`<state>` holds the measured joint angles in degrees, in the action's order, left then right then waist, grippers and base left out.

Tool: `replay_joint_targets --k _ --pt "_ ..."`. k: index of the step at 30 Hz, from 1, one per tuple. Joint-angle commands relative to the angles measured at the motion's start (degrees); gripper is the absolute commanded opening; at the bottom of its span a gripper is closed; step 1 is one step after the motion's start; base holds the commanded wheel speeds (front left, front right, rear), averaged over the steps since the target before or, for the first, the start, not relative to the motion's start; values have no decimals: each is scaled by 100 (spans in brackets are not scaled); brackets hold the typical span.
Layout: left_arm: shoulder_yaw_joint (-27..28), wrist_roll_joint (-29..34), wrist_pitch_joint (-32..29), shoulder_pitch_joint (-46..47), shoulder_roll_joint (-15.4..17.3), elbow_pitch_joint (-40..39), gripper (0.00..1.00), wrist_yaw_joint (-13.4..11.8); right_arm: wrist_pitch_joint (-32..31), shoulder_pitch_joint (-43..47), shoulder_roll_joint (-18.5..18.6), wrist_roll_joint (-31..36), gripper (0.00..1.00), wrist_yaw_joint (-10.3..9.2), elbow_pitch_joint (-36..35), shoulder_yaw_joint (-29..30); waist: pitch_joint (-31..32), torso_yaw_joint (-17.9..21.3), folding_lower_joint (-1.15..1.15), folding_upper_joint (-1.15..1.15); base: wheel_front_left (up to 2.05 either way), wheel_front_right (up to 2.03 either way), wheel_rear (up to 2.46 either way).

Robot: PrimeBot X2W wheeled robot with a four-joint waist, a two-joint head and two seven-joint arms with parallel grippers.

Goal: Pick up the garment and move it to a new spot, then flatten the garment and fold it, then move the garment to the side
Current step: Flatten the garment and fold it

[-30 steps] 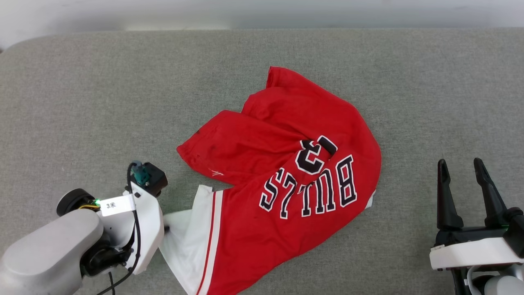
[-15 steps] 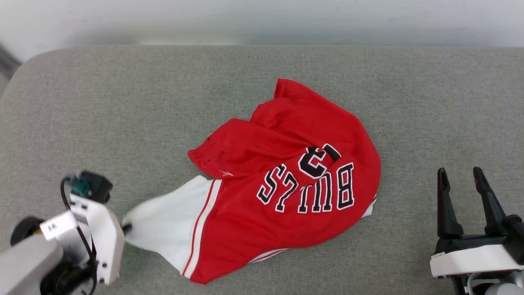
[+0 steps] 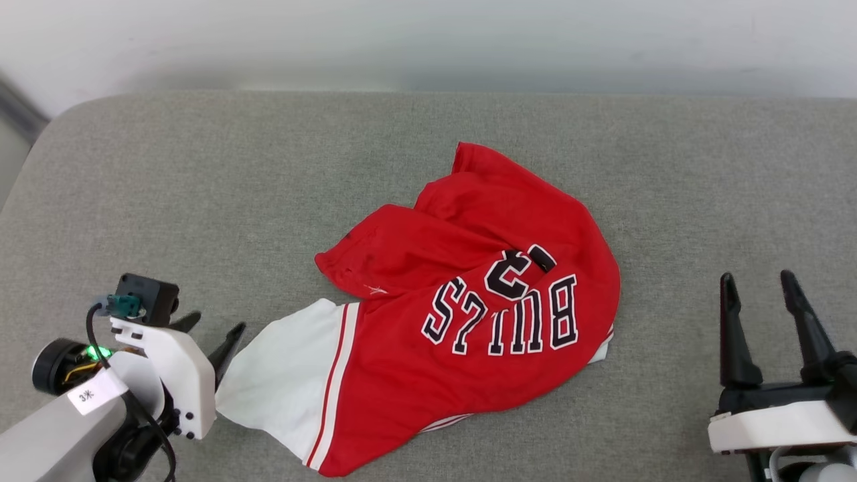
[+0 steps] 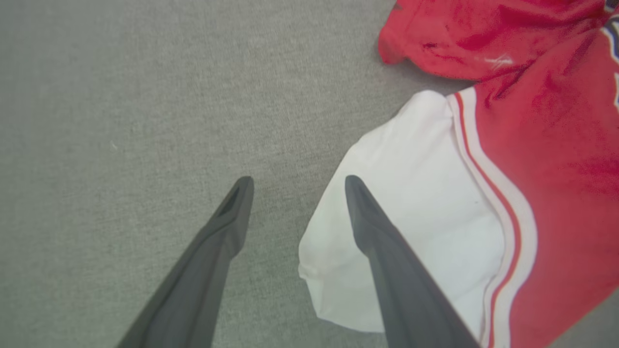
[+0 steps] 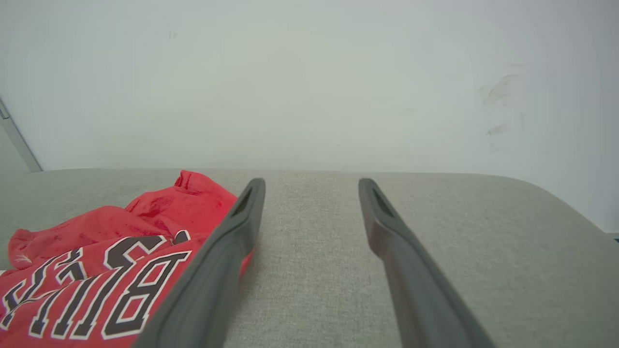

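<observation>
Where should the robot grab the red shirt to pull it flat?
Probably the white sleeve of the garment, at its free outer edge, coming from the robot's left. It lies flat and sticks out from the bunched red body, and the open left gripper sits right beside it.

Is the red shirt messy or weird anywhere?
Yes. The shirt lies crumpled on the grey cushion, not flat. A fold in it hides part of the number, and one white sleeve sticks out sideways beside the open left hand.
</observation>
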<state>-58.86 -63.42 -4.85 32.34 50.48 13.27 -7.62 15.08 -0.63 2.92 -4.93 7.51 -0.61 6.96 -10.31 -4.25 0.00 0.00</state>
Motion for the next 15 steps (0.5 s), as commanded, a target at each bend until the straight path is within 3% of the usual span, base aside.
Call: replay_joint_targets --k 1,7,8,12,15 --pt "86 155 372 32 -62 -69 100 -128 13 -81 -7 87 100 -3 -122 62 76 1 0 0 0 0 0" --pt "406 655 1708 -154 -300 -275 100 -774 13 -539 49 656 100 -3 -590 149 186 -6 0 0 0 0 0" --pt "406 655 1708 -154 -300 -275 100 -774 13 -539 49 656 100 -3 -590 149 186 -6 0 0 0 0 0" --pt "824 1014 1990 -407 -534 -372 100 -1242 13 -969 479 789 100 -3 -683 -89 206 -16 0 0 0 0 0" --pt "1516 1655 2011 -717 -839 -685 100 -1603 13 -1289 944 665 100 -4 -412 -429 209 -32 0 0 0 0 0"
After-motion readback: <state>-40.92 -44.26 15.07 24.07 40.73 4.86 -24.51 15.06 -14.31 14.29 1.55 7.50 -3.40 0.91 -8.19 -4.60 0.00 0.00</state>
